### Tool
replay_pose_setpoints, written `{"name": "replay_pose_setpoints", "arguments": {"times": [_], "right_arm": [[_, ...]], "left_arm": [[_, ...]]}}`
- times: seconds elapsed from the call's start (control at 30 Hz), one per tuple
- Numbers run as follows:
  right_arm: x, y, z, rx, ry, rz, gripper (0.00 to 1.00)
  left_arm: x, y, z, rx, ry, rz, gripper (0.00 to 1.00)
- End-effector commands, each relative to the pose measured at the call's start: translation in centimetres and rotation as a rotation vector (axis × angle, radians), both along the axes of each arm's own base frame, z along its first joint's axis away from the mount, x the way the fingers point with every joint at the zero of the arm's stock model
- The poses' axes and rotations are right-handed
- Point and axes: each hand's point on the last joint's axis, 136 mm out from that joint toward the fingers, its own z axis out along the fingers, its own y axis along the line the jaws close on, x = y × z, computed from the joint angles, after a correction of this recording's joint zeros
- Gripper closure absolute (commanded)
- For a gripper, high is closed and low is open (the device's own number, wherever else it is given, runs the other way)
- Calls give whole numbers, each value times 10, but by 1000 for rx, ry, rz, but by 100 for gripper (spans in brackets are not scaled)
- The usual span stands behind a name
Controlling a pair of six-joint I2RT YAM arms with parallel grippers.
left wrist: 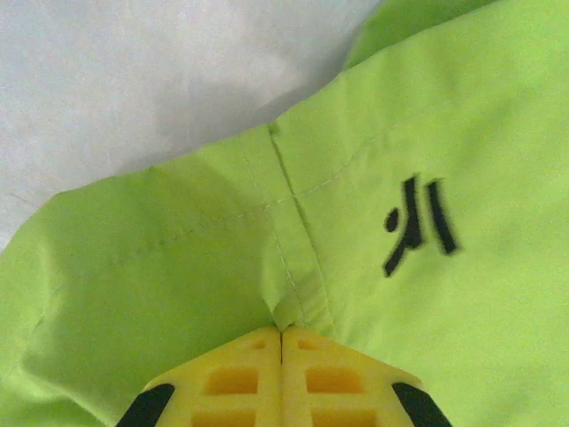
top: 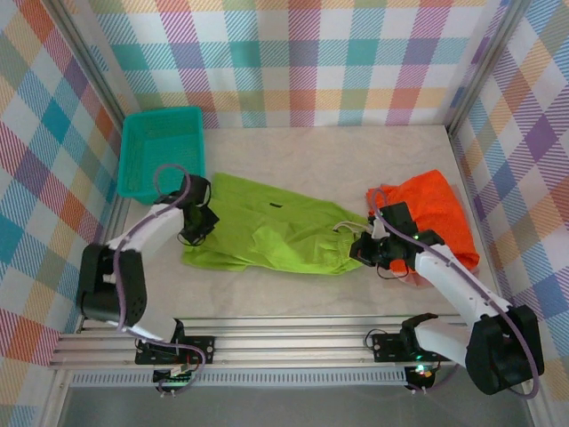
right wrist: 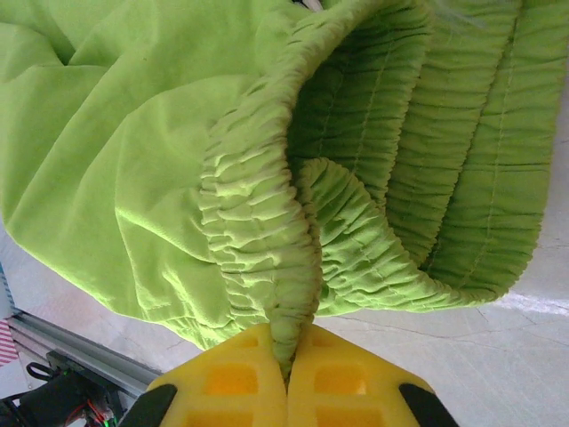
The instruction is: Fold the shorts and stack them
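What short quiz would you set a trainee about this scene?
1. True or false: the left gripper and the right gripper both pinch the green shorts.
2. Which shorts lie at the right side of the table? A black shorts, B orange shorts, C blue shorts.
3. What stands in the table's far left corner?
Key: 1 true; 2 B; 3 the teal basket.
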Motion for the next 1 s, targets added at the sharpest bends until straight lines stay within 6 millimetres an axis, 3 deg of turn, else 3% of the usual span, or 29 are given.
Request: {"name": "replay_pose_setpoints", "arguments": {"times": [0.0,0.17,0.37,0.63,0.97], "right_arm": [[0,-3,8,-13,-40,-8,100],[2,-4,16,-11,-70,-13,100],[10,-5,37,-29,-124,2,100],[18,-8,69,-74,-210,38,100],[1,-13,59,-89,-168,62,100]], "left_arm": [[-2,15,56,51,-129,25,100],[-12,23,97,24,-239,47,100],[-18,20,121,3,-266,-2,100],[-34,19,108,-2,-213,-29,99],[-67,14,103,-38,-178,-77,97]]}}
